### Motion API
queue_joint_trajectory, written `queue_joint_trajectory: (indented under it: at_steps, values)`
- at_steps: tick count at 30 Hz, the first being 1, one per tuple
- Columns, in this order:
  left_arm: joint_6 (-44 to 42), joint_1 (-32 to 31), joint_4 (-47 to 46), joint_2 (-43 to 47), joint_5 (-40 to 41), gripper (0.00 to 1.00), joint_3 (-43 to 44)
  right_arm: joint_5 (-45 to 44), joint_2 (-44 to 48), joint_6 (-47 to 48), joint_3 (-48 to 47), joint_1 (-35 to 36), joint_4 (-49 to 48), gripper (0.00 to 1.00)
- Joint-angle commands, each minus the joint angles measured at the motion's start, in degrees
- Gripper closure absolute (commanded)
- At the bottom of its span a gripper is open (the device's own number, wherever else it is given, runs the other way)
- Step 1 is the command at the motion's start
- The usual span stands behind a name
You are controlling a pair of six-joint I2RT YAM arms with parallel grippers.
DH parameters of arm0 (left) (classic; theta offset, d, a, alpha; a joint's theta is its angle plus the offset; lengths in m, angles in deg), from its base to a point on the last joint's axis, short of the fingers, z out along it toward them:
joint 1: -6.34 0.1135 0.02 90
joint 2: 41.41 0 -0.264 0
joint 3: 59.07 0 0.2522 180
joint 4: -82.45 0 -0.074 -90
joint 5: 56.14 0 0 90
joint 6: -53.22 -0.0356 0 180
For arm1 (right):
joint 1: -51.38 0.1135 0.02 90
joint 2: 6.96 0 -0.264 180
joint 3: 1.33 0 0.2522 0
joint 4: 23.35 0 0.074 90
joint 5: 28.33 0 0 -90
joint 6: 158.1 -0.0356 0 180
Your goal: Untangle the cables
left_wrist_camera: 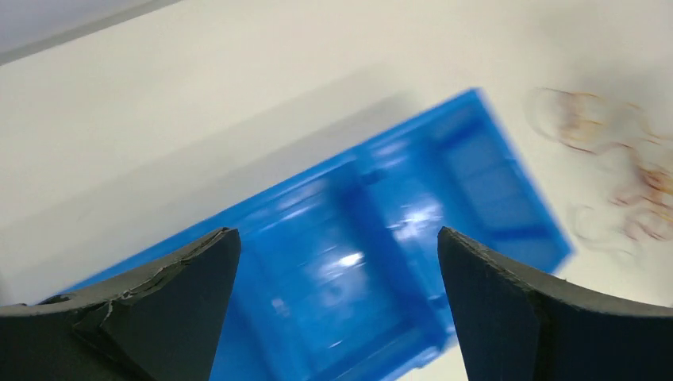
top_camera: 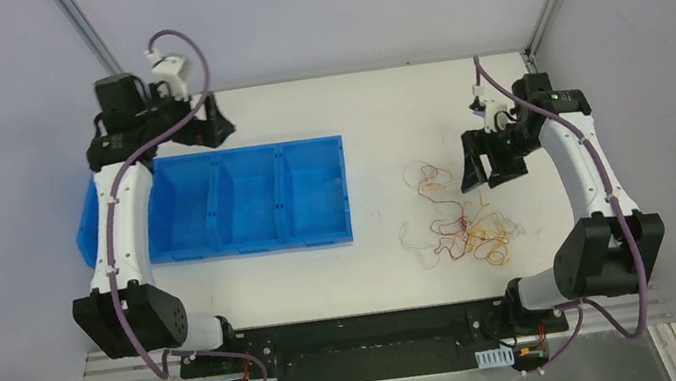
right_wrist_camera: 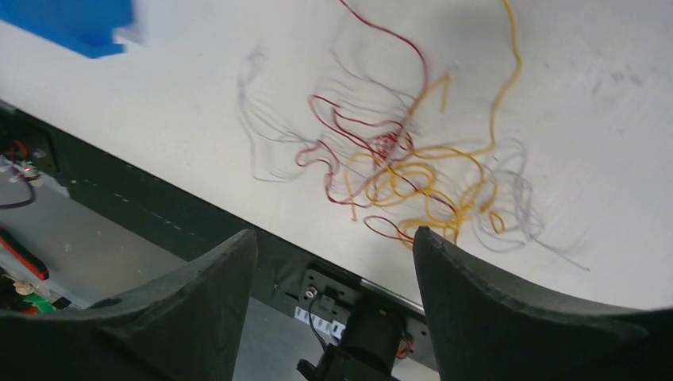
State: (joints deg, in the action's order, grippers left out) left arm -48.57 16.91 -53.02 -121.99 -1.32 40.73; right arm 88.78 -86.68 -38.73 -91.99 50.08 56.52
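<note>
The cables [top_camera: 459, 218] lie in a loose tangle of thin red, orange, yellow and pale wires on the white table, right of centre. They show close in the right wrist view [right_wrist_camera: 405, 171] and blurred at the upper right of the left wrist view [left_wrist_camera: 611, 151]. My right gripper [top_camera: 480, 169] is open and empty, raised just above and beyond the tangle; its fingers [right_wrist_camera: 476, 302] frame the table's near edge. My left gripper [top_camera: 208, 124] is open and empty at the far left, above the back of the blue bin.
A blue bin with several compartments [top_camera: 245, 204] stands left of centre, also in the left wrist view [left_wrist_camera: 381, 238] and at a corner of the right wrist view [right_wrist_camera: 79, 24]. The black base rail [top_camera: 356, 334] runs along the near edge.
</note>
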Motion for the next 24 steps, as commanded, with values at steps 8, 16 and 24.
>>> queue_joint_trajectory:
  at_steps: [8,16,24]
  values:
    - [7.3,-39.4,1.1,-14.0,-11.8,0.06,5.7,-7.2,-2.3,6.3,11.9,-5.6,-1.3,0.33]
    - [5.9,-53.6,-6.3,-24.1,-12.0,0.11,6.7,-9.1,-3.6,8.0,20.2,-6.5,-5.6,0.37]
    - [8.6,-53.9,-12.9,-26.4,-11.0,0.07,7.0,-12.4,-9.2,6.1,18.4,-7.9,-10.8,0.43]
